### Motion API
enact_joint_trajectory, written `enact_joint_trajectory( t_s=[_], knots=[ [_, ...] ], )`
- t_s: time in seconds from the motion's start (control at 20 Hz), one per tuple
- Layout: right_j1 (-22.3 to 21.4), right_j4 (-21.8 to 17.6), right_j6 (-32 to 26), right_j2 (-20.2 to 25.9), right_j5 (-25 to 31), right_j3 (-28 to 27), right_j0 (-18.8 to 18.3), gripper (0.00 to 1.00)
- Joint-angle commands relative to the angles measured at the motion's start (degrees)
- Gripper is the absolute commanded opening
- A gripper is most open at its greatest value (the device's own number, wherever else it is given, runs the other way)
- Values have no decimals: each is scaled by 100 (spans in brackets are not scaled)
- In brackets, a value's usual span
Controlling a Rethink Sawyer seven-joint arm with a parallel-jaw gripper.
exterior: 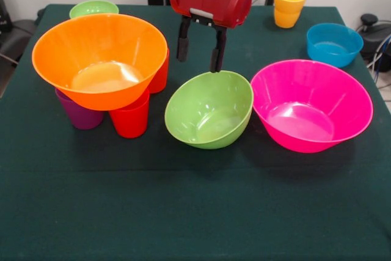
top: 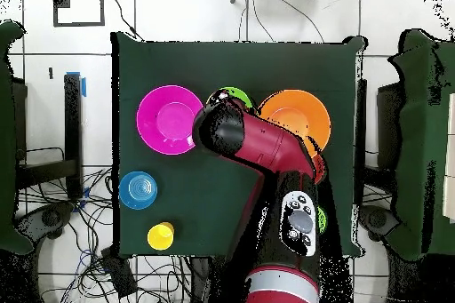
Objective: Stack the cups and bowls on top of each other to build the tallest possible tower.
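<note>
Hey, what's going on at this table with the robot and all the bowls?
The robot's gripper hangs open at the far rim of the tilted light green bowl, one finger at the rim. The big orange bowl already sits on the purple cup and red cups. The pink bowl, blue bowl and yellow cup stand apart on the table.

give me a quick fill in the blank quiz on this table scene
1. The large orange bowl rests on top of upright ____.
2. The claw hangs at the far rim of the tilted ____ bowl.
3. The big bowl right of the green one in the front view is ____.
4. The yellow cup stands beyond the small ____ bowl.

Missing words: cups; green; pink; blue
</note>
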Motion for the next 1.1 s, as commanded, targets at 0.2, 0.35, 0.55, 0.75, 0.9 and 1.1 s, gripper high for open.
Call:
enact_joint_trajectory(
  t_s=[0.2,0.35,0.55,0.75,0.9,1.1],
  knots=[
    [100,160,1000,329,-5,-108,145,100],
    [112,155,1009,248,88,-135,195,100],
    [80,139,997,271,1,-110,214,100],
    [37,170,999,352,64,-65,246,100],
    [58,189,995,441,-80,-79,229,100],
    [-40,179,883,722,-231,45,30,100]
  ],
)
